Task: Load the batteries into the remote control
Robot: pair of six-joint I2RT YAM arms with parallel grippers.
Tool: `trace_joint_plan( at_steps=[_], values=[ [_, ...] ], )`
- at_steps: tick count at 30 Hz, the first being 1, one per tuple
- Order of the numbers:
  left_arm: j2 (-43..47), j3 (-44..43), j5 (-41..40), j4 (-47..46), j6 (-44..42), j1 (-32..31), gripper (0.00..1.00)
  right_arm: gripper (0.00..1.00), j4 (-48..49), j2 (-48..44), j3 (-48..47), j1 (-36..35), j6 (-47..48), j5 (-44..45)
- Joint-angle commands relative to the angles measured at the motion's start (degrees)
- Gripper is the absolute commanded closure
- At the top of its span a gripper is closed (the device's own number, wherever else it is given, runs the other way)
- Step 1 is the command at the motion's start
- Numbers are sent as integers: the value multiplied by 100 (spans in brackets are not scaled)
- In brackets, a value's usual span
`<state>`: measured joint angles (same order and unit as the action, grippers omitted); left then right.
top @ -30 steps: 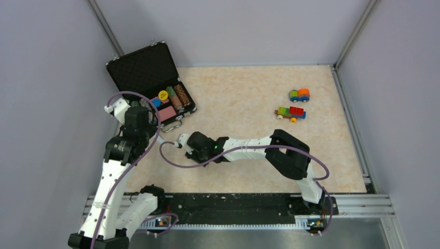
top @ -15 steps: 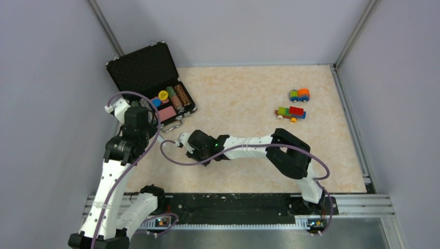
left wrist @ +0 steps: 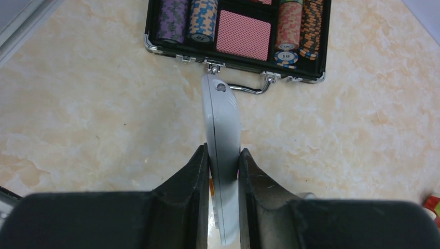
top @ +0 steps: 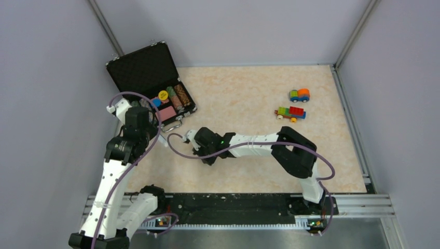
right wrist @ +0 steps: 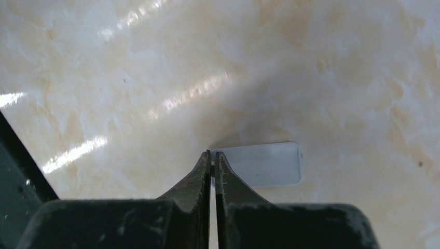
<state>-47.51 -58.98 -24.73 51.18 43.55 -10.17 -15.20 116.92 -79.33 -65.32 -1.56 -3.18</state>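
My left gripper (left wrist: 223,155) is shut on the remote control (left wrist: 222,124), a slim white handset held on edge with its far end pointing at the chip case handle. In the top view that gripper (top: 147,129) hangs just in front of the case. My right gripper (right wrist: 212,155) is shut with nothing between its tips. Its tips hover over the left end of a small flat white plate (right wrist: 264,163) that lies on the table. In the top view the right gripper (top: 196,140) is low over the table, to the right of the left one. The batteries are out of view but for an orange bit at the left side of the remote control.
An open black chip case (top: 150,67) with stacks of chips (left wrist: 200,18) and a pink card deck (left wrist: 244,36) stands at the back left. Two colourful toy block cars (top: 299,95) (top: 290,112) sit at the back right. Grey walls enclose the table.
The right gripper has moved a little to the right over the table and closed its jaws. The left arm and the remote control have stayed put.
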Motion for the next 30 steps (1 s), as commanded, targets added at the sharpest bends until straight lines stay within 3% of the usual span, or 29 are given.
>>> trace_joint_plan(
  at_steps=[1,5,9,12,14,16,17,20,23,30],
  values=[
    [94,103,164,-384,6,33,100,100,181,-956,605,413,-781,-504],
    [137,259,506,-660,0,33,100,100,354,-1690,1159,716,-1191,-642],
    [143,736,1645,-1420,96,33,100,100,370,-2338,1627,1133,-1706,-630],
    [92,1572,3211,-2693,738,14,100,100,378,-2834,1883,1511,-2185,-573],
    [-5,2521,3759,-4124,1540,-128,100,100,386,-3139,2021,1756,-2476,-545],
    [-70,3292,3403,-5819,2200,-579,100,100,374,-3447,2096,1938,-2731,-513],
    [-132,3466,2990,-6174,2334,-871,100,100,349,-3545,2115,2030,-2832,-501],
    [-532,3449,1721,-6569,2281,-1713,100,100,280,-3835,2183,2201,-3145,-496],
    [-1000,3397,1054,-6995,2340,-2119,100,100,285,-4083,2294,2300,-3446,-529],
    [-1938,3812,-596,-7871,3591,-2887,100,100,464,-4422,2507,2348,-4113,-763]
  ],
)
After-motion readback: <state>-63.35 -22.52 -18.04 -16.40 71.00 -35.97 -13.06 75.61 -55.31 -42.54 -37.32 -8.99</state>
